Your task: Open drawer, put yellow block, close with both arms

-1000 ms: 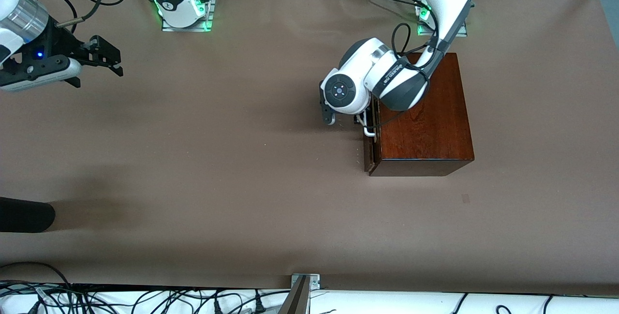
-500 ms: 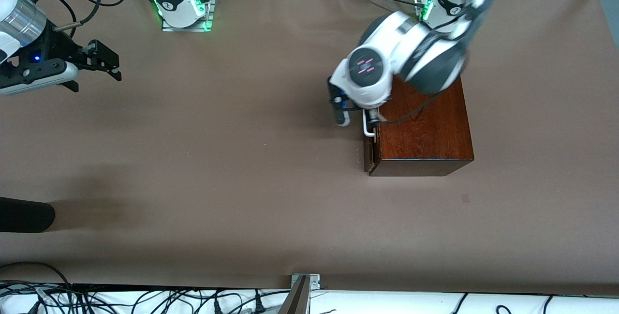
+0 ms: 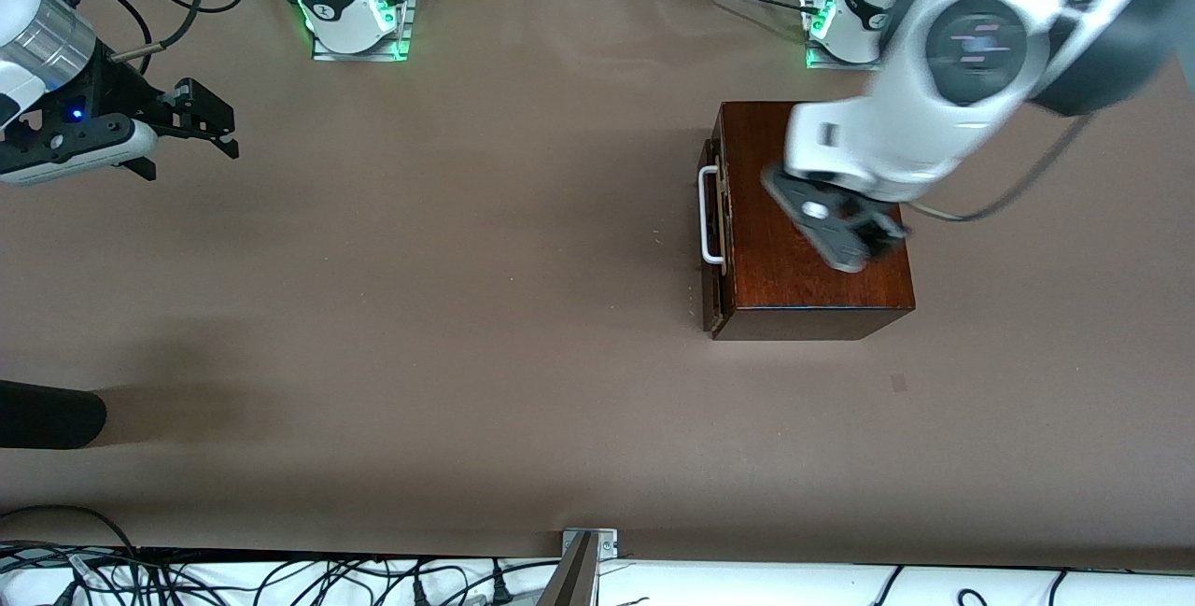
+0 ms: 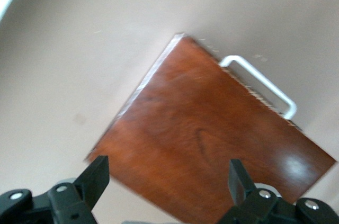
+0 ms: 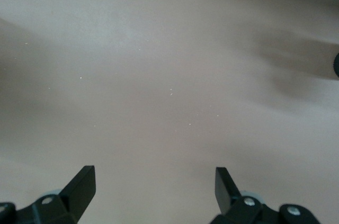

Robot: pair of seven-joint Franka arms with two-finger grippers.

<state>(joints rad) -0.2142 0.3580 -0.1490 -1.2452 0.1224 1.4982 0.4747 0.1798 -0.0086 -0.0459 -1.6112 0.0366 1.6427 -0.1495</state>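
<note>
The dark reddish-brown wooden box (image 3: 822,223) stands on the table toward the left arm's end. Its drawer (image 3: 713,288) is pushed in, and the white U-shaped handle (image 3: 709,214) is free. My left gripper (image 3: 845,234) is open and empty, up in the air over the box's top. The left wrist view shows the box top (image 4: 206,139) and the handle (image 4: 262,83) below the open left gripper (image 4: 167,173). My right gripper (image 3: 210,116) is open and empty, waiting over bare table at the right arm's end; the right wrist view (image 5: 153,179) shows only table. The yellow block is out of view.
A black rounded object (image 3: 47,415) pokes in at the table's edge at the right arm's end. Both arm bases (image 3: 355,18) stand along the table's back edge. Cables and a metal bracket (image 3: 586,545) line the edge nearest the camera.
My left gripper has left the drawer handle, risen and swung over the box's top. The drawer front and handle now show in full. My right arm has barely moved.
</note>
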